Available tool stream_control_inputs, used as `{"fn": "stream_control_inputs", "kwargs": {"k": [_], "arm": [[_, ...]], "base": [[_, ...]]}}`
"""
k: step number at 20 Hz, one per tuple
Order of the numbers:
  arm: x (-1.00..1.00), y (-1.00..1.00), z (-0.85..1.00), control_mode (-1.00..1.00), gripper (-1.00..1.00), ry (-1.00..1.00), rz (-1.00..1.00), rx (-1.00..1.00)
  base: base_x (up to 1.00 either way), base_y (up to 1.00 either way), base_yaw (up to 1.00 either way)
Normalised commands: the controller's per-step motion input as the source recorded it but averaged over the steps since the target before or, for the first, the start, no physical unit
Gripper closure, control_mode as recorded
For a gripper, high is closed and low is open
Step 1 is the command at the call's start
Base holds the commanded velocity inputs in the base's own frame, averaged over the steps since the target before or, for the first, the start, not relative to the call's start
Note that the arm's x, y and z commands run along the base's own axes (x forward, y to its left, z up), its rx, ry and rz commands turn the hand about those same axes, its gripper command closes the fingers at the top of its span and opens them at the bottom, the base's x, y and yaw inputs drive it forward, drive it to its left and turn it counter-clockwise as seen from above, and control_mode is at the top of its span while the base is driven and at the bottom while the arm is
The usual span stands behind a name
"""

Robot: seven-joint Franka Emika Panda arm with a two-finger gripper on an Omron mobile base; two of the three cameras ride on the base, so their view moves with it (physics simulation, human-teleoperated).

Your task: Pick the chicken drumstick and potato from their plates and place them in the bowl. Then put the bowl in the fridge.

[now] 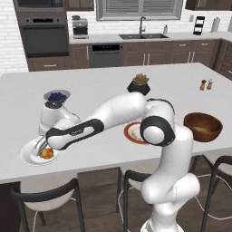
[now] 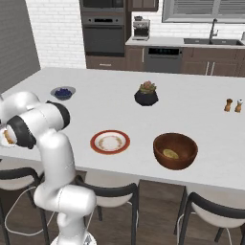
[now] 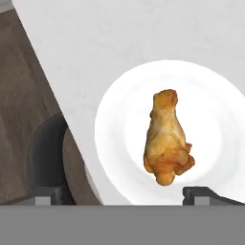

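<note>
So the two-finger gripper [image 1: 42, 147] hangs right over the plain white shallow plate [image 1: 28, 156], fingers spread wide and holding nothing, with the small golden-brown chicken drumstick [image 3: 166, 139] lying on that plate just ahead of the tips. That plate sits close to the counter edge, with a dark round stool [image 3: 48, 158] below, so there's not much room on that side. Further along, the red-rimmed plate [image 2: 110, 142] looks empty, and a tan-yellow lump, I'd guess the potato [image 2: 169, 153], is already in the big reddish-brown wooden bowl [image 2: 175, 150]. So roughly one of three steps done: drumstick and fridge left. The counter between plate and bowl looks open.
</note>
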Motion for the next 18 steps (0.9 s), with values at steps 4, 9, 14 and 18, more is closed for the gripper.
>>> {"fn": "stream_control_inputs", "kwargs": {"k": [4,9,14,18], "arm": [[0.16,0.0,-0.1,-1.0,-1.0,0.01,0.0,-0.14],[0.05,-0.02,-0.26,-1.0,-1.0,0.0,0.0,-0.11],[0.36,-0.01,-0.27,-1.0,-1.0,0.0,0.01,-0.04],[0.43,-0.04,-0.14,-1.0,-1.0,0.0,0.01,-0.02]], "base": [[0.0,0.0,0.0],[0.0,0.0,0.0],[0.0,0.0,0.0],[0.0,0.0,0.0]]}}
